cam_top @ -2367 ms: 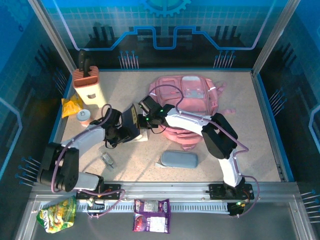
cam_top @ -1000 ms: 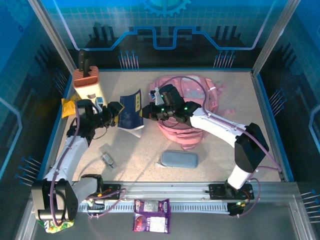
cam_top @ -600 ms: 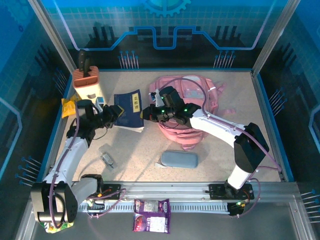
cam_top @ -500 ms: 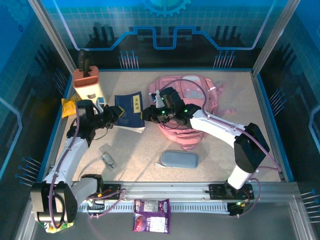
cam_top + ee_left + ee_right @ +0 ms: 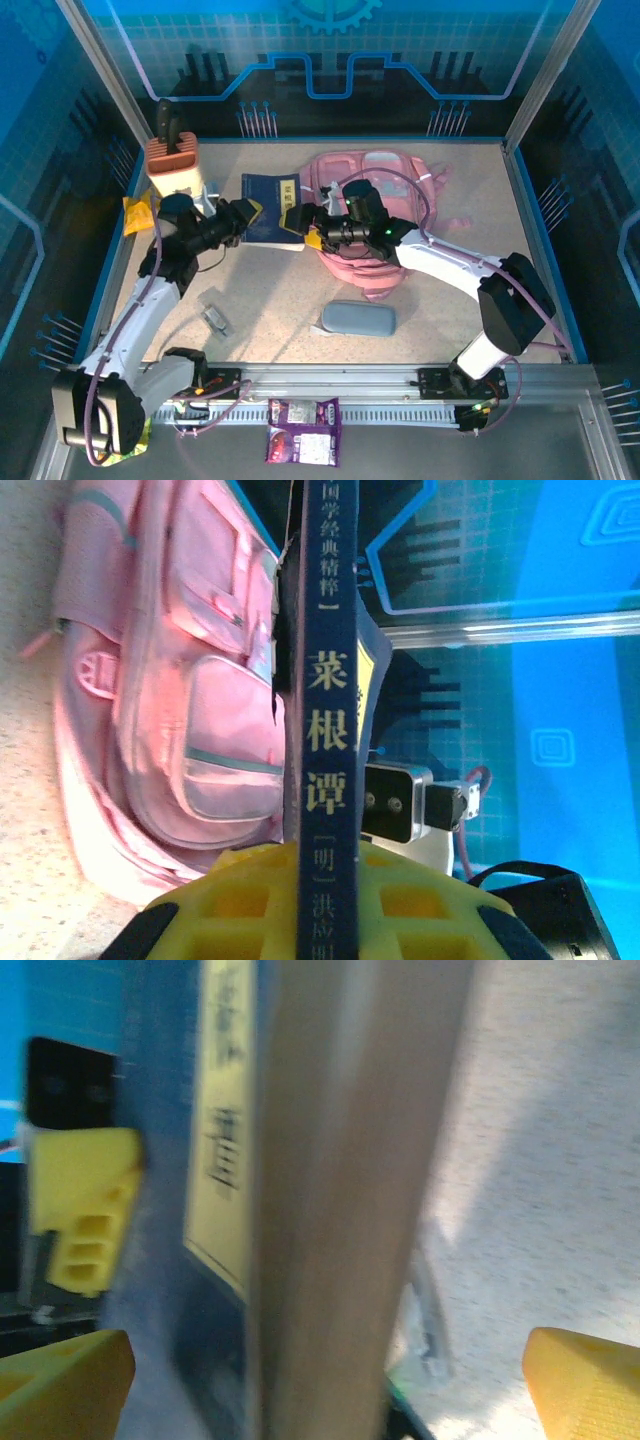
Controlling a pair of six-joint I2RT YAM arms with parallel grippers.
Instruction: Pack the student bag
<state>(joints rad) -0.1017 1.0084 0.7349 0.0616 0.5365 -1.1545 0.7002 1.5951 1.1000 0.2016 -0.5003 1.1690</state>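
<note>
Pink student bag (image 5: 385, 190), pale trim, lies front-up just R of blue book (image 5: 268, 222); front pockets look shut, contents can't tell. L gripper (image 5: 245, 213) clamps book's L edge. R gripper (image 5: 312, 223) at its R edge, fingers wide astride.

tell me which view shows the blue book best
Top external: the whole blue book shows, cover toward the camera, just left of the student bag. Left wrist sees its spine edge-on, lettering sharp. Right wrist has it very close and blurred.
</note>
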